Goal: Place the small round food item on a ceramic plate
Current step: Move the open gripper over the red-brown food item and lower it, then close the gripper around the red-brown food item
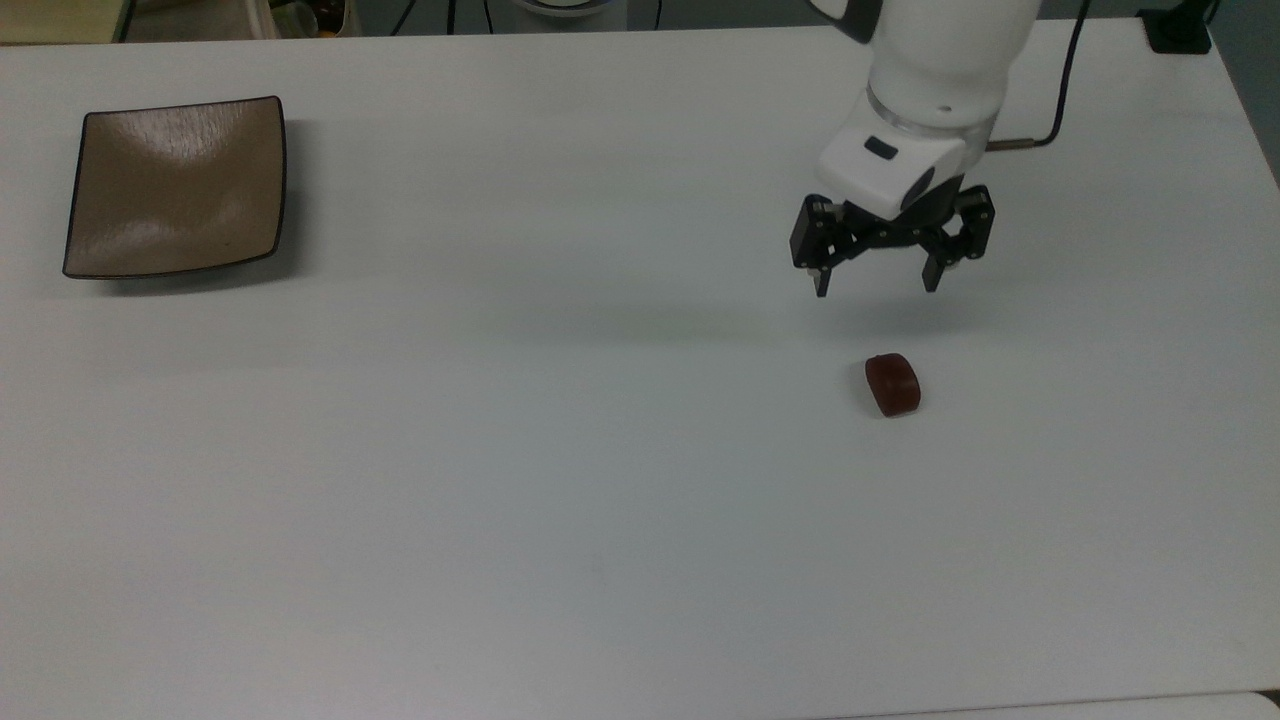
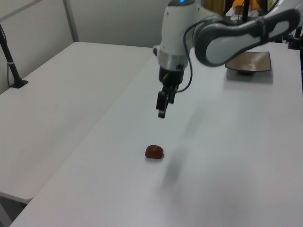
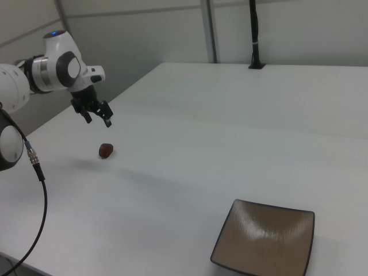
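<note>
The small round food item (image 1: 892, 385) (image 2: 154, 152) (image 3: 106, 150), a dark reddish-brown lump, lies on the white table in the top view's right half. My gripper (image 1: 877, 283) (image 2: 162, 113) (image 3: 98, 120) hangs open above the table, a short way above the lump in the top view, with nothing between its fingers. The ceramic plate (image 1: 175, 186) (image 2: 248, 61) (image 3: 264, 244), square and tan-brown with a dark rim, sits empty far off at the top view's upper left.
The white arm (image 1: 940, 60) reaches in from the top view's upper edge with a black cable (image 3: 35, 190) trailing. A second white table (image 2: 61, 104) adjoins at the left view's left, with a black post (image 2: 12, 61) on it.
</note>
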`<action>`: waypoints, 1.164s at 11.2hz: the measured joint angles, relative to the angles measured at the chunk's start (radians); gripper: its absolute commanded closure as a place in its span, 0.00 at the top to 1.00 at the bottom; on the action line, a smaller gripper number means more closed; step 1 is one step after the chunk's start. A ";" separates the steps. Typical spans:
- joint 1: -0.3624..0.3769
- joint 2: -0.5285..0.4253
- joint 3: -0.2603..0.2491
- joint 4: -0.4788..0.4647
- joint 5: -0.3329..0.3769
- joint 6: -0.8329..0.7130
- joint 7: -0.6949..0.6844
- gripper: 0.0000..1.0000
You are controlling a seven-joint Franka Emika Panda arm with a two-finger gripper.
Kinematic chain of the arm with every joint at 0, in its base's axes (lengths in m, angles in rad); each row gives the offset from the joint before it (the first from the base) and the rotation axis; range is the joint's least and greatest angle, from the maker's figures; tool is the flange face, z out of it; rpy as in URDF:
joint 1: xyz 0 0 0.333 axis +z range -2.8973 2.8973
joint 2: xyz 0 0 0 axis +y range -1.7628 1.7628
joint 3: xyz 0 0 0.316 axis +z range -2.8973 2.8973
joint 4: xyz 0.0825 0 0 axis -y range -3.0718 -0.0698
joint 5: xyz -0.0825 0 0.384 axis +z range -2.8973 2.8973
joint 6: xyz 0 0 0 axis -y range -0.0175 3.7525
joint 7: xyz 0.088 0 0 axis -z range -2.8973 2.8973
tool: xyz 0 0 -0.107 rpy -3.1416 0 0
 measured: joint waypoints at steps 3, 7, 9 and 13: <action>0.006 0.075 0.000 0.035 -0.014 0.038 0.027 1.00; 0.031 0.159 0.000 0.066 -0.028 0.099 0.040 1.00; 0.038 0.185 0.000 0.068 -0.028 0.129 0.040 1.00; 0.050 0.224 0.000 0.069 -0.057 0.174 0.041 1.00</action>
